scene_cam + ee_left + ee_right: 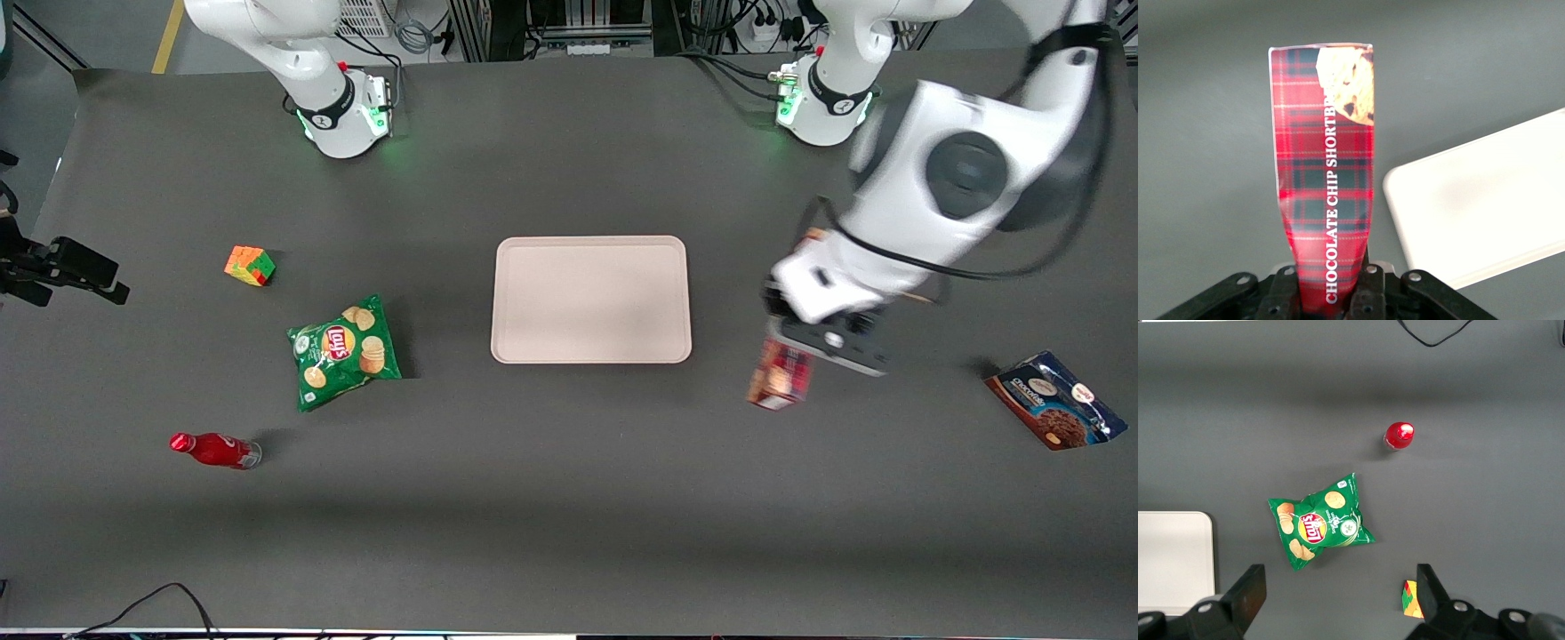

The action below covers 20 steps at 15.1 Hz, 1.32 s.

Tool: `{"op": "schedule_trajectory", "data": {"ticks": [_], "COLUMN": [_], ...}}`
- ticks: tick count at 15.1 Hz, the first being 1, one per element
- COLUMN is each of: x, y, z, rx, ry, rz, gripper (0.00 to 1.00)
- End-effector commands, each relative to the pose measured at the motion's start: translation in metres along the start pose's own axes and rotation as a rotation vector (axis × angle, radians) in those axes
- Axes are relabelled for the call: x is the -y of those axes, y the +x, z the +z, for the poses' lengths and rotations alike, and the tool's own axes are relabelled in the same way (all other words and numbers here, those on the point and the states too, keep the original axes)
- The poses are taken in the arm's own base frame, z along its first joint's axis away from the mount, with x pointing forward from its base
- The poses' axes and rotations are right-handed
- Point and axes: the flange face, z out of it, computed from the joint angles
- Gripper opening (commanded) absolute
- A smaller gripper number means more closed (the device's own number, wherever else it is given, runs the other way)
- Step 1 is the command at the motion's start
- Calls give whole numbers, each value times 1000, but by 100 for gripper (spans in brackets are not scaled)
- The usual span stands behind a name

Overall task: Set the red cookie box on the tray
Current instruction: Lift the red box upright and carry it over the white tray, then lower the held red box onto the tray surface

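Grasping the red cookie box (1327, 173) by one end, the gripper (822, 342) is hanging just beside the tray (591, 351); carrying it level over the rim before lowering seems wise.

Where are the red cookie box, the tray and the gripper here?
red cookie box (1325, 173): left wrist view, plaid face mid-length.
tray (591, 356): front view, rim nearest the camera.
gripper (1331, 293): left wrist view, between the fingertips clamping the box's end.
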Motion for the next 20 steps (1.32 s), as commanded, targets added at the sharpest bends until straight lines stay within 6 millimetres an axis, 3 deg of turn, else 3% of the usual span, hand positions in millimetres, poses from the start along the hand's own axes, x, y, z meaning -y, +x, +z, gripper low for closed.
{"op": "schedule_trajectory", "data": {"ticks": [1, 6, 9, 16, 20], "x": [-76, -120, -131, -144, -152], "y": [-21, -61, -83, -105, -116], "z": [37, 124, 175, 238, 253], "rx": [-26, -74, -91, -53, -31], "ry": [47, 26, 31, -20, -20], "rz": [-170, -309, -340, -328, -321], "gripper": [0, 0, 0, 0, 0]}}
